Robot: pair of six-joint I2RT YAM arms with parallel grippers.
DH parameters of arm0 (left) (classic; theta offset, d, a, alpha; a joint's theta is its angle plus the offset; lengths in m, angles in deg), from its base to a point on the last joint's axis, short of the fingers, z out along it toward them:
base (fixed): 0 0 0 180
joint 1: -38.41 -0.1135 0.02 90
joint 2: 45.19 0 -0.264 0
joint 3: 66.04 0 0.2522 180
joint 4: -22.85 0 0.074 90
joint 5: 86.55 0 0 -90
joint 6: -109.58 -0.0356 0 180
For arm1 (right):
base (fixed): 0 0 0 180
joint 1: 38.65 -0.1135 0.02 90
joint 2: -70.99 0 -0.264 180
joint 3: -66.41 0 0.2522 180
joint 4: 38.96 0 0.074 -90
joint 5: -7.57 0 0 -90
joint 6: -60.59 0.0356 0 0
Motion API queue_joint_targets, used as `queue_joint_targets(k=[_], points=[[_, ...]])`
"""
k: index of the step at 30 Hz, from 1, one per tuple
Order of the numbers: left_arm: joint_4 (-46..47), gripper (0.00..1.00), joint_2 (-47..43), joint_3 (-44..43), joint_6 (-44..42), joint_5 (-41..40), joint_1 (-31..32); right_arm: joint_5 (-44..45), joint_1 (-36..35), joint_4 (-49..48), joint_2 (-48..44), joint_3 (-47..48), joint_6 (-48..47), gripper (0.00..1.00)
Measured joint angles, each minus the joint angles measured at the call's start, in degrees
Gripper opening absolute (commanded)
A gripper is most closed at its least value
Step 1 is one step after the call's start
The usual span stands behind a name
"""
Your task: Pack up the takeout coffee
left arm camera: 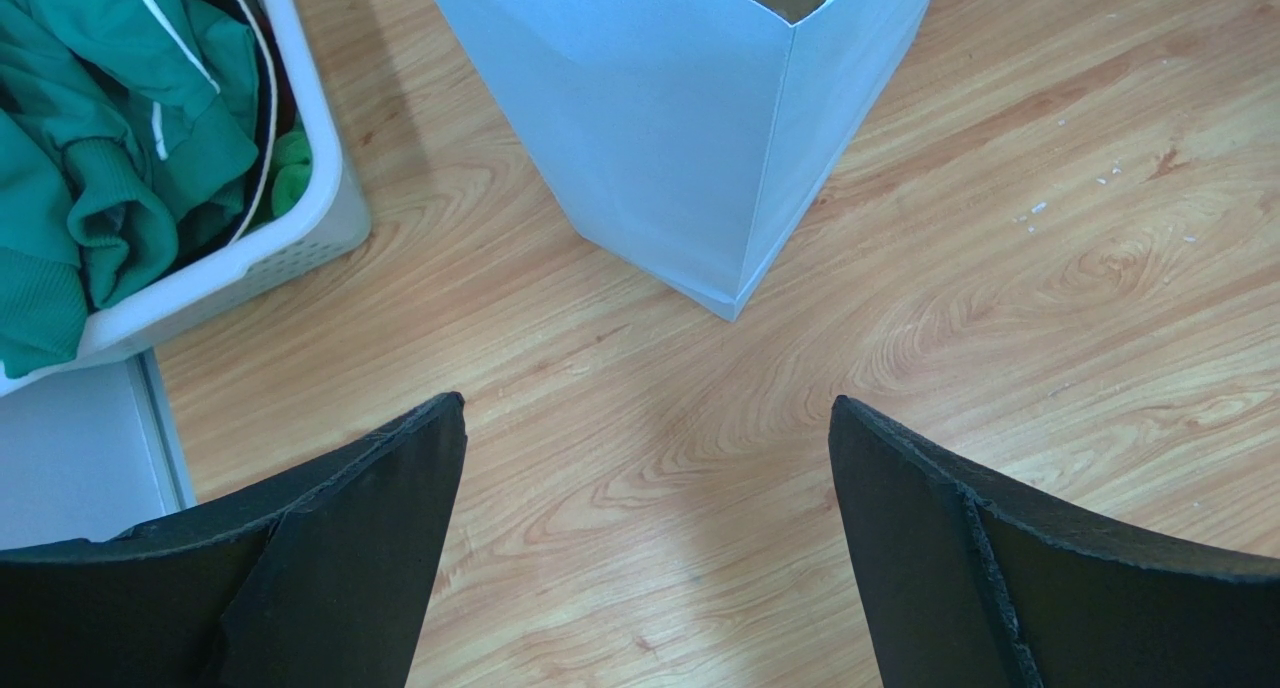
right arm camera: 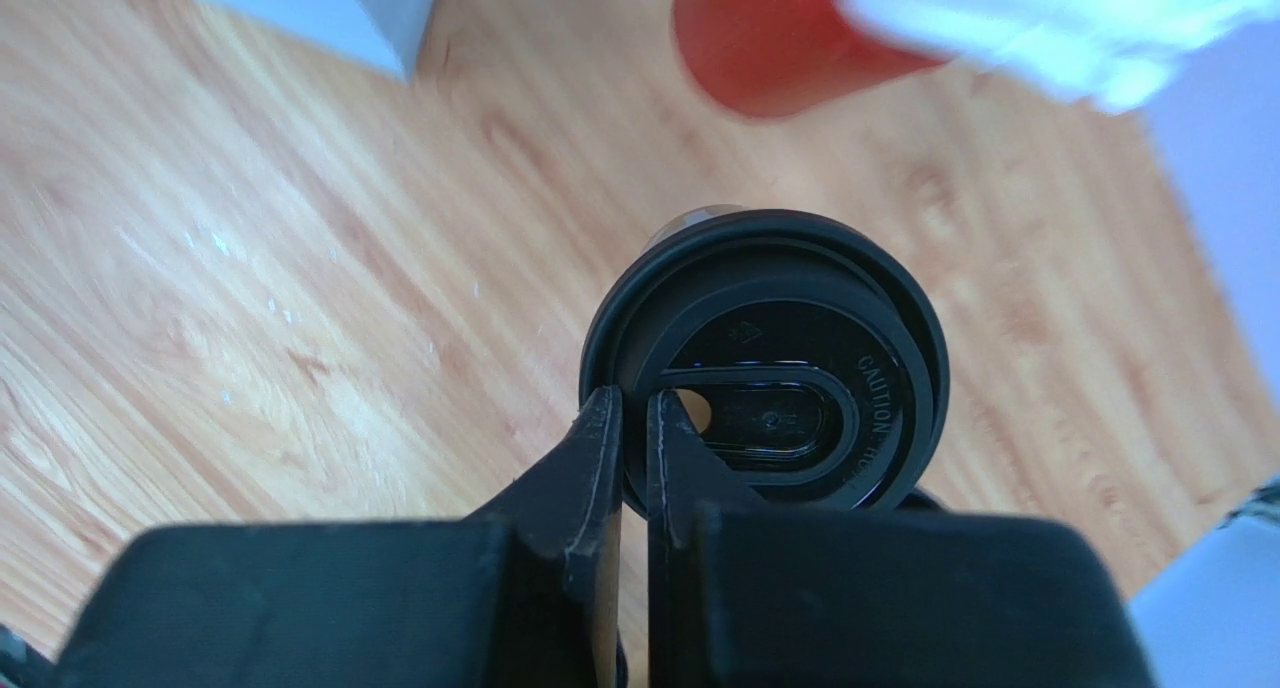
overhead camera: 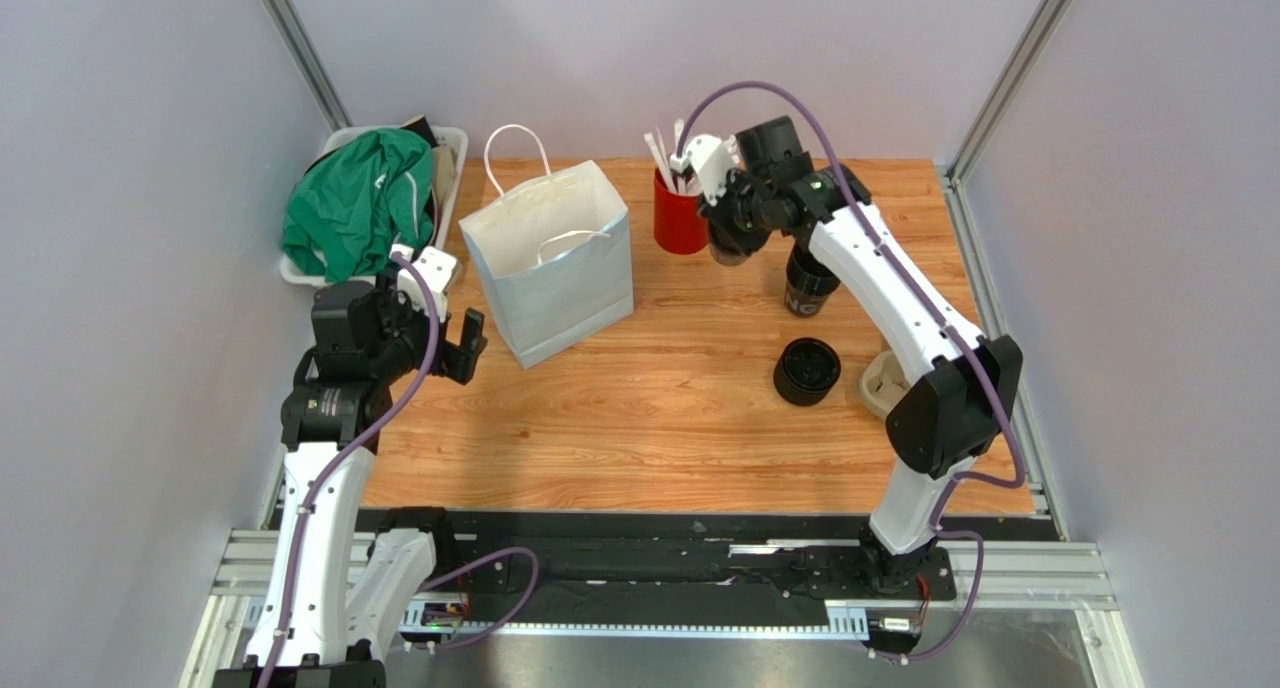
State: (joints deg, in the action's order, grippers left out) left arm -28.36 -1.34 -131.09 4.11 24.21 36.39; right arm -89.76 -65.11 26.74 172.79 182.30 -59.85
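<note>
My right gripper (right arm camera: 633, 403) is shut on the rim of a black lidded takeout coffee cup (right arm camera: 781, 343), pinching the lid's left edge. In the top view this gripper (overhead camera: 730, 241) is just right of the red cup (overhead camera: 679, 216). A second black cup (overhead camera: 812, 283) stands behind the right arm. A black lid (overhead camera: 807, 370) sits nearer the front, left of the brown carrier (overhead camera: 884, 384). My left gripper (left arm camera: 646, 418) is open with nothing in it, above bare wood near the white paper bag (left arm camera: 676, 103), at the table's left (overhead camera: 451, 343).
The open white paper bag (overhead camera: 549, 261) with handles stands left of centre. A white basket (overhead camera: 308, 261) with green clothing occupies the back left corner. The red cup (right arm camera: 766, 43) holds white straws. Grey walls enclose the table on three sides.
</note>
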Motion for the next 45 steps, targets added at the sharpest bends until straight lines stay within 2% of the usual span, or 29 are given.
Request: queue_joint_targets(k=[7, 12, 20, 31, 38, 45], points=[[-0.7, 0.99, -1.0, -0.5, -0.2, -0.1, 0.0, -1.6, 0.0, 6.1, -0.5, 20.3, 6.6, 0.0], [-4.1, 0.99, 0.2, -6.8, -2.8, -0.9, 0.0, -3.8, -0.2, 6.2, 0.3, 33.7, 12.0, 0.0], [-4.8, 0.99, 8.3, -20.0, -7.8, -5.3, 0.0, -9.9, -4.7, 1.4, 2.0, 33.9, 20.3, 0.0], [3.1, 0.99, 19.3, -23.3, -6.9, -7.2, 0.0, -18.0, -7.6, -6.6, 12.5, 38.0, 31.3, 0.0], [9.1, 0.99, 26.9, -26.5, -5.7, -8.7, 0.0, -18.4, -9.6, -7.3, 17.1, 37.9, 33.8, 0.0], [10.0, 0.99, 36.0, -35.0, -5.4, -6.6, -0.1, -18.1, -12.2, -7.4, 18.2, 37.4, 33.8, 0.0]])
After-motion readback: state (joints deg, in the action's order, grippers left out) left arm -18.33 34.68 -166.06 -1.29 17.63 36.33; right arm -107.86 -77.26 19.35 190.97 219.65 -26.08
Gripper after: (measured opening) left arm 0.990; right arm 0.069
